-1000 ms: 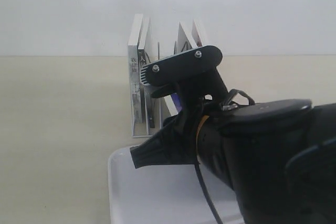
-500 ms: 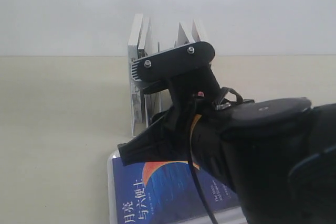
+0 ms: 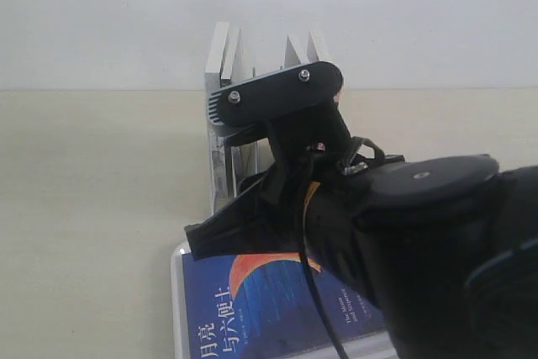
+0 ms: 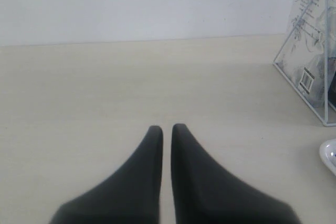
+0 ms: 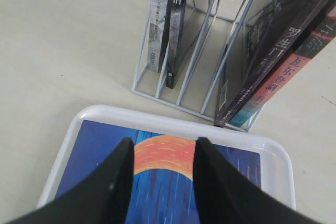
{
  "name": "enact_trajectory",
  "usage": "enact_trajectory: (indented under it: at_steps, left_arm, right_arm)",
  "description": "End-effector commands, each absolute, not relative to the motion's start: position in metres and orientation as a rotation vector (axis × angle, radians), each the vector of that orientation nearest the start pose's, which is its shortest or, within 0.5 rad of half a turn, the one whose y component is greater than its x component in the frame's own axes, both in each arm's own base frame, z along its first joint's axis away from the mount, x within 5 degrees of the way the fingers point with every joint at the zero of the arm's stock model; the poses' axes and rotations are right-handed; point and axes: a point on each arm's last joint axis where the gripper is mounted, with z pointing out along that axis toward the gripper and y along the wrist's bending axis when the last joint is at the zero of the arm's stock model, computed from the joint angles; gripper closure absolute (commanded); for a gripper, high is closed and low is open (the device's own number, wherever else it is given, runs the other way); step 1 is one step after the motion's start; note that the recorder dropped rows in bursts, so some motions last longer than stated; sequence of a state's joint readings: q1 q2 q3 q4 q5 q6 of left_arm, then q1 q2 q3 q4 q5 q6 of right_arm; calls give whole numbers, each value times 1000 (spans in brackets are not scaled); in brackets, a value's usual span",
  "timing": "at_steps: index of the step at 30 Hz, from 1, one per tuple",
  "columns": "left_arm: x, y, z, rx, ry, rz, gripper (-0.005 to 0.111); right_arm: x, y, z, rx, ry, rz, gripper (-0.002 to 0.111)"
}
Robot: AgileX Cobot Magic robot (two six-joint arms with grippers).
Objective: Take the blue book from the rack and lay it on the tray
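Beige tabletop (image 3: 92, 208), blue book (image 3: 269, 308) "月亮与六便士" in tray (image 5: 173, 126)

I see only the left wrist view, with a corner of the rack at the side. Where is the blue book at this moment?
Observer: The blue book lies flat, cover up, inside the tray.
Operator: Does the right arm hold it?
Observer: No. The right gripper is above the cover, jaws open, gripping nothing.
Operator: What is in the rack?
Observer: The rack holds two upright books and two leaning books.
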State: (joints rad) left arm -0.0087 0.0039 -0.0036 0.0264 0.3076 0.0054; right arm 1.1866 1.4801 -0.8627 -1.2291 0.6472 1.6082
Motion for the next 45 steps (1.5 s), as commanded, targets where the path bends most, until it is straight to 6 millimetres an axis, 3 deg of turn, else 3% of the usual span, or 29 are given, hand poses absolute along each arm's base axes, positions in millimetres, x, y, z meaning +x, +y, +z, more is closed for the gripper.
enact_trajectory:
  at_steps: [1, 19, 30, 36, 45]
  left_arm:
    - [54, 0, 186, 29, 1788, 18, 102]
    - [54, 0, 186, 29, 1788, 18, 102]
    - [54, 0, 186, 29, 1788, 18, 102]
    - [54, 0, 186, 29, 1788, 18, 102]
    - [54, 0, 186, 29, 1788, 18, 102]
  right_arm:
    - [156, 245, 260, -474, 2117, 231, 72]
    - [130, 197, 299, -591, 2220, 178, 72]
    - [103, 172, 289, -786, 2413, 195, 73]
    - [93, 150, 266, -785, 2437, 189, 108]
    - [82, 129, 267, -707, 2431, 301, 108]
